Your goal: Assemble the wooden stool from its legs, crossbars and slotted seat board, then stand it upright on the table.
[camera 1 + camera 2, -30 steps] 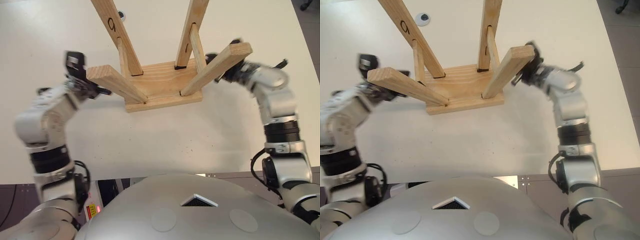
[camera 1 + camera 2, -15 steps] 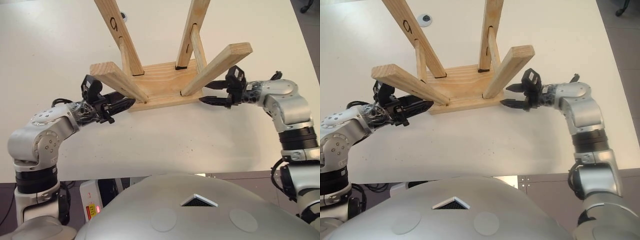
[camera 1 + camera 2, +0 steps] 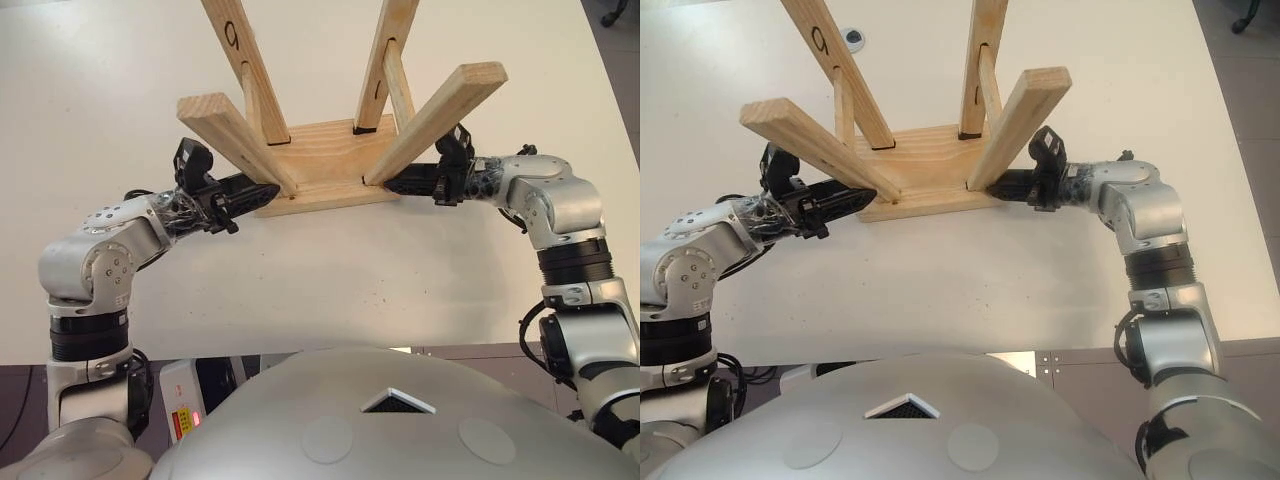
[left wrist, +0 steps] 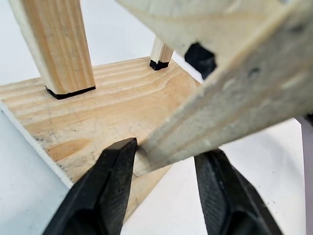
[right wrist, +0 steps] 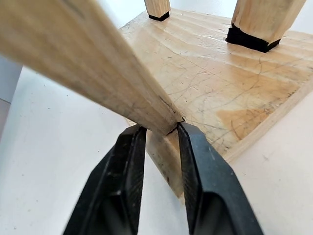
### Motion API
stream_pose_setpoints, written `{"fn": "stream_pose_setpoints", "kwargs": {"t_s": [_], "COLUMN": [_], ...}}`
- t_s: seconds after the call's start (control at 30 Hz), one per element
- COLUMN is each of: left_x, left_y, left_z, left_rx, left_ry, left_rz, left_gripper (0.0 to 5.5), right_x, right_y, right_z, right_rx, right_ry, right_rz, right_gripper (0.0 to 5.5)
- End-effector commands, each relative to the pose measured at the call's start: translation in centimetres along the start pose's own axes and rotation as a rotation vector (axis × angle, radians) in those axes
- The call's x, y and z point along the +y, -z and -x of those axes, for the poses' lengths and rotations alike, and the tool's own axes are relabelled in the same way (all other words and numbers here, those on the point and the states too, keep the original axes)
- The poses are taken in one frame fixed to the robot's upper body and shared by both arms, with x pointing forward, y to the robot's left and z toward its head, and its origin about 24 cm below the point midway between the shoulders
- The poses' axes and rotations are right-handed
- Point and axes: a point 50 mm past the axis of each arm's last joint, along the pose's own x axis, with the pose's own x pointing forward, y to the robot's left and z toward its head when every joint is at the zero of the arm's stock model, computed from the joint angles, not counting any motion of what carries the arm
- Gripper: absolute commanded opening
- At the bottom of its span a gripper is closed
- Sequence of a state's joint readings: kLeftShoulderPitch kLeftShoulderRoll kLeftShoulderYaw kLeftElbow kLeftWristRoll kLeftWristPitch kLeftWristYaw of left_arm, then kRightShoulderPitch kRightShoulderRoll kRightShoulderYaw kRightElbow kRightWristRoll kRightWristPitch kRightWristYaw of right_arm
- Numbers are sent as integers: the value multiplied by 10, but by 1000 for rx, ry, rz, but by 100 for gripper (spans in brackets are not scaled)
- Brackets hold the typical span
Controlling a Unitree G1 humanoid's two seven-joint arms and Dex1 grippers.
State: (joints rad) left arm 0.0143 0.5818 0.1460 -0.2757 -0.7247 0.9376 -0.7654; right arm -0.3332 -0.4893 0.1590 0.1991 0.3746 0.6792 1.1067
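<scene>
At the left, the left gripper [image 3: 258, 190] lay low over the counter [image 3: 100, 80], right at the near left corner of the stool. It was set astride the foot of the near left leg [image 3: 225, 125] where that leg entered the seat board [image 3: 325, 160]. Whether its jaws had clenched there, I could not tell.

The stool sat upside down in the middle of the counter. Its seat board lay flat on the surface and its legs splayed upward. Behind the near left leg rose the far left leg [image 3: 235, 45], with a thinner crossbar [image 3: 262, 110] close against it. Across the board stood the far right leg [image 3: 385, 50] with its own crossbar [image 3: 400, 90], and then the near right leg [image 3: 445, 105] leaned out toward the robot's right. Dark outlines marked the slots where the far legs met the board, and every leg looked seated.

At the right, the right gripper [image 3: 395, 183] had its jaws clenched on the foot of the near right leg, at the board's near right corner.

By my reading the joinery was finished, with the legs, bars and board forming one piece. How firmly the joints would hold could not be judged from here. What was left was the last step: lifting the stool, turning it over, and setting it down on its four feet. With both arms at the near corners, that flip looked about to begin.
</scene>
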Motion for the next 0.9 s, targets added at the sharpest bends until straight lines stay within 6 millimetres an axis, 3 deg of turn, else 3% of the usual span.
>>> {"fn": "stream_pose_setpoints", "kwargs": {"t_s": [0.03, 0.2, 0.4, 0.57, 0.77, 0.9], "left_x": [-10, -22, -4, 10, 15, 23], "left_y": [-1, -27, -67, -73, -72, -81], "left_z": [-3, 2, -5, -5, -3, 12], "left_rx": [-11, -95, -203, -243, -225, -309], "left_ry": [102, 223, 156, 5, -56, -109], "left_rz": [186, 329, 482, 529, 521, 502], "left_gripper": [182, 182, 175, 201, 304, 355], "right_x": [19, 43, 59, 46, 37, 28], "right_y": [-27, -64, -98, -90, -65, -59], "right_z": [-13, -14, -17, -25, -24, -18], "right_rx": [-69, -155, -247, -242, -127, -102], "right_ry": [-171, -339, -416, -290, -199, -131], "right_rz": [-91, -185, -236, -272, -279, -257], "right_gripper": [59, 51, 2, 0, 105, 165]}}
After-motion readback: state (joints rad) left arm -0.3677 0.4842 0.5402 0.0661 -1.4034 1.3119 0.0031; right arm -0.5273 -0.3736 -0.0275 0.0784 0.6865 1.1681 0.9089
